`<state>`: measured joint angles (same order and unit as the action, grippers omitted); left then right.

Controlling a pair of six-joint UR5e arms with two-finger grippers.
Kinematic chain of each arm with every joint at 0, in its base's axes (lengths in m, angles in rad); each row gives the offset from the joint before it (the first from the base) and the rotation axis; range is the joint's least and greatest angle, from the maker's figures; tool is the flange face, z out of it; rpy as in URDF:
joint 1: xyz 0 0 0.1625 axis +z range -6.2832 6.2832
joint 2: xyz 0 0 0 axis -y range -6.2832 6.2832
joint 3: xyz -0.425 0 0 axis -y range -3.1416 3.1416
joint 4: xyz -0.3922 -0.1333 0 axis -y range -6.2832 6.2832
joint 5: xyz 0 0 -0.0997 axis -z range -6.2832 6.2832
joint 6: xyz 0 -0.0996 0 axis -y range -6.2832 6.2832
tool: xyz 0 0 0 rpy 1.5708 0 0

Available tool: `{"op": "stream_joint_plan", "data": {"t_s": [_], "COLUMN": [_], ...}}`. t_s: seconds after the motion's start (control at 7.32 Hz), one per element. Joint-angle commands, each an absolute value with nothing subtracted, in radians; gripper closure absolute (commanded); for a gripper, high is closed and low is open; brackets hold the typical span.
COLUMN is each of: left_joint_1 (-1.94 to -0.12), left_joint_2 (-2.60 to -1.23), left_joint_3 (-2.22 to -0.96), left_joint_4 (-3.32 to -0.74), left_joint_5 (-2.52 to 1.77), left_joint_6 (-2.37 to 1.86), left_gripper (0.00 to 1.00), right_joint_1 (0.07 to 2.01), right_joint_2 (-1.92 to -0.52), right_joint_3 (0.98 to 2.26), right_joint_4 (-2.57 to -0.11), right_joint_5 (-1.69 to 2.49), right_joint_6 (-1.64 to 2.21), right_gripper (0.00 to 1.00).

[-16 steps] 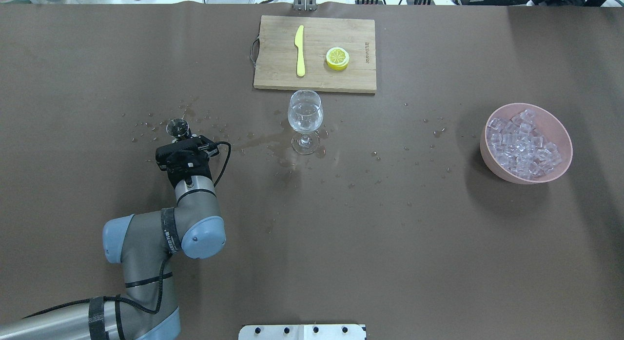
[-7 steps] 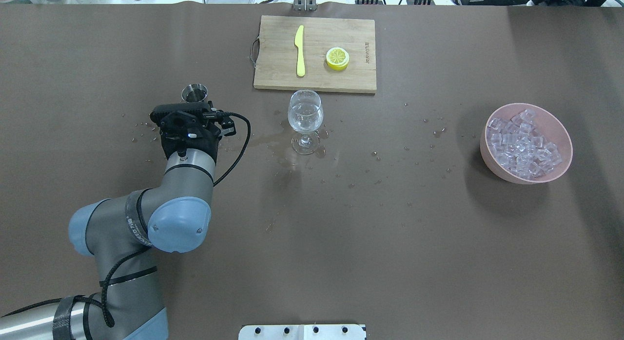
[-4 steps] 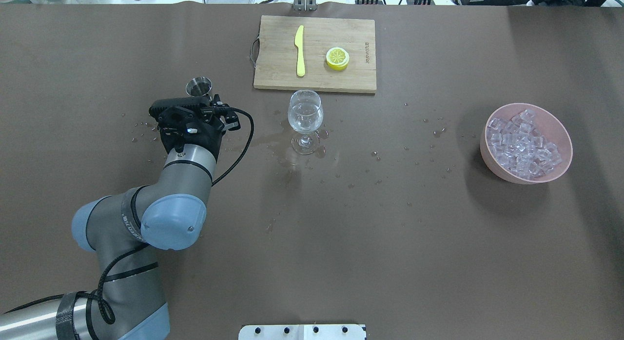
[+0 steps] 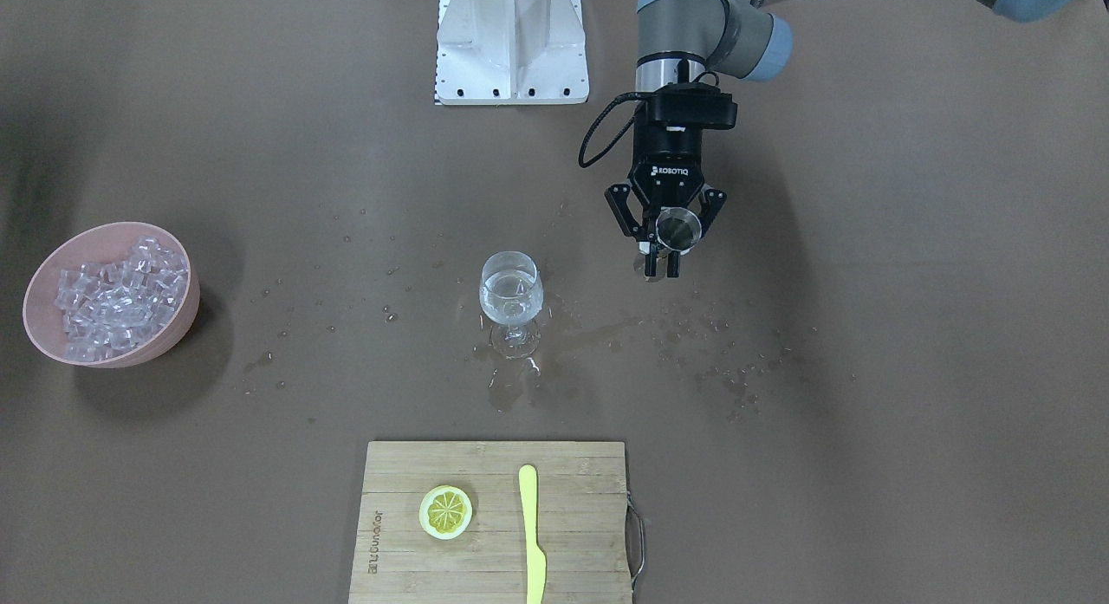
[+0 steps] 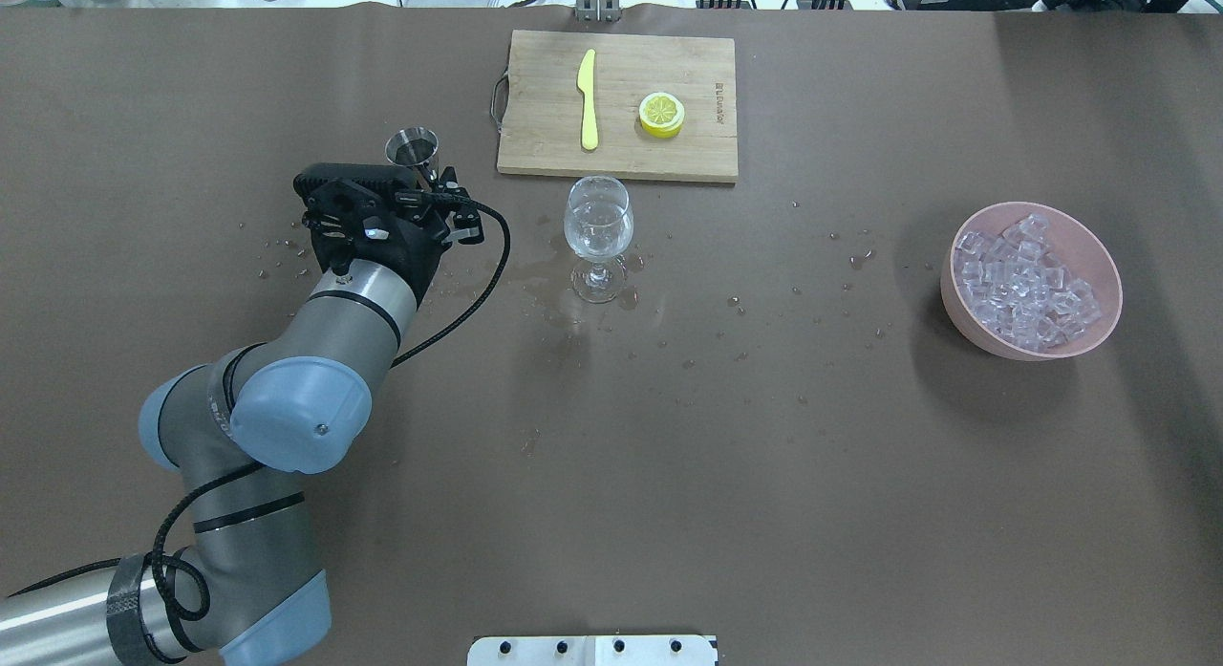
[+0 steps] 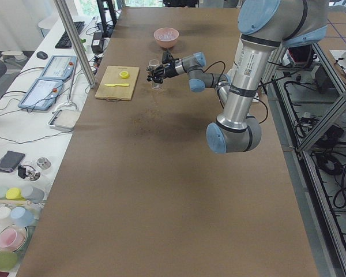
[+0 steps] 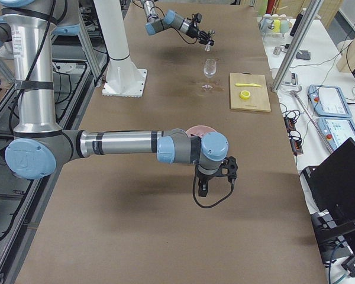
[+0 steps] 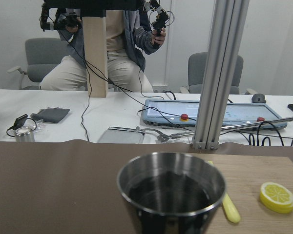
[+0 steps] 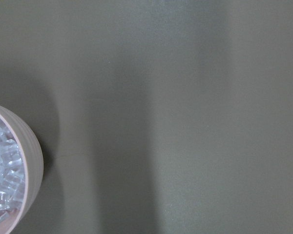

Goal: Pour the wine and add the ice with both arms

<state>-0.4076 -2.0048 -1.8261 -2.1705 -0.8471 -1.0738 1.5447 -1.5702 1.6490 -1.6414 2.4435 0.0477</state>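
Left hand (image 4: 664,244) aloft, clamped; right hand (image 7: 214,179) downturned, wide open

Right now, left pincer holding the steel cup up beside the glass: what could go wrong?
1. Missed pour: the cup is small, and spill marks already surround the glass, so more liquid may land on the table.
2. Tipping: the glass is tall on a narrow stem, and its foot sits at a wet patch. A nudge from the left pincer or the cup could knock it over.
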Motion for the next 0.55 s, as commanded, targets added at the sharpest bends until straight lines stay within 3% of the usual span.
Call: {"op": "stream_joint_plan", "data": {"t_s": [0.0, 0.41], "left_joint_1": [-0.408, -0.414], "left_joint_2": [-2.008, -2.017], "left_joint_3": [-1.827, -1.835], "left_joint_4": [-2.201, -2.188], "left_joint_5": [-0.89, -0.951], "left_joint_6": [-1.002, -0.904], "left_gripper": [1.0, 1.0], "right_joint_1": [1.545, 1.545], "right_joint_2": [-1.566, -1.563], "right_joint_3": [1.652, 1.654], "right_joint_4": [-1.64, -1.64], "right_joint_5": [2.431, 2.43], "right_joint_6": [0.049, 0.048], "right_gripper": [0.0, 0.0]}}
